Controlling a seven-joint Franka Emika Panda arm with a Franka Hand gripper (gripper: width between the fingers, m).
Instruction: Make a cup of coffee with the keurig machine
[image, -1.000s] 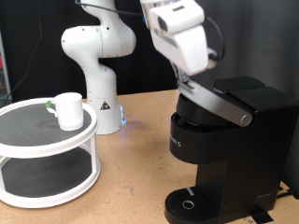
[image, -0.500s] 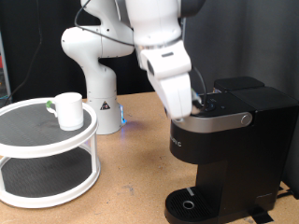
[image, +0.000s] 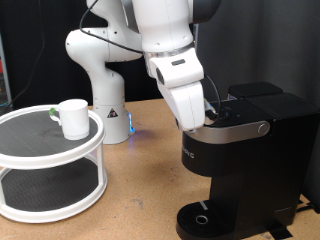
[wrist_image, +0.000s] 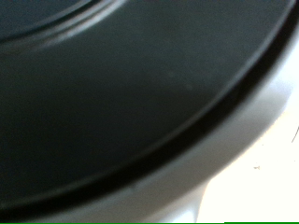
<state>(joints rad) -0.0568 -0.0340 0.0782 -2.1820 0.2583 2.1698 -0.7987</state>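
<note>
You've got a white two-tier round stand (image: 30, 152) sitting well off to the exterior view's left of the gripper (image: 198, 122), and lower than it. On its top tier, there's a white mug with a small green bit at its handle. Under everything runs a wooden tabletop (image: 140, 170), bare between the stand and the spot below the gripper. Behind the gripper, at the exterior view's far left, you see a dark backdrop (image: 30, 40).
</note>
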